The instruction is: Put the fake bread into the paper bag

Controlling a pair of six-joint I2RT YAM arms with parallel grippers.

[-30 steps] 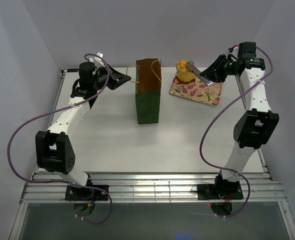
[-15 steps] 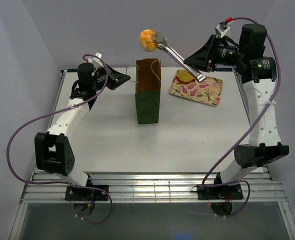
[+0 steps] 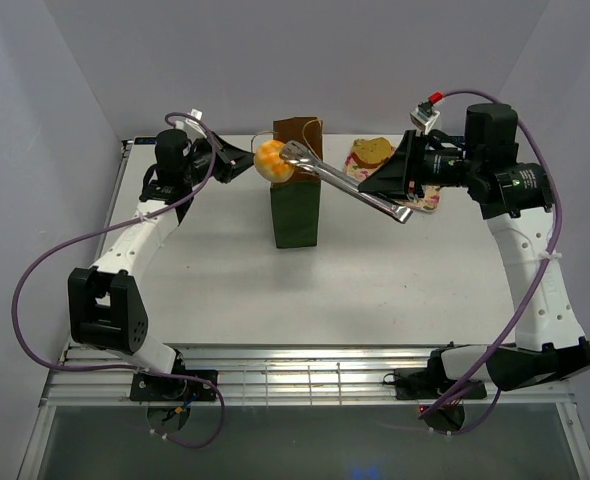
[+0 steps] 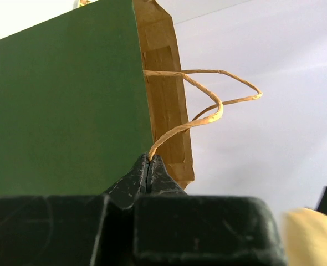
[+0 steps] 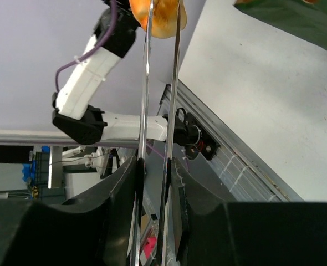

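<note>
We can read no writing, number, brand or sign in any view. The paper bag [image 3: 295, 215] is plain dark green outside and plain brown inside, with no print on it. The metal tongs [image 3: 347, 186] carry no stamp that we can make out. The white-and-red piece [image 3: 427, 112] on the right arm is too small to read.

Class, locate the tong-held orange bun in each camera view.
Top external: bun, in the tongs, upper centre, at the paper bag's left edge.
Left wrist: maybe the blurred tan patch, lower right; cannot tell.
Right wrist: bun at top edge, between the tong arms.
Shared landmark: the paper bag.
</note>
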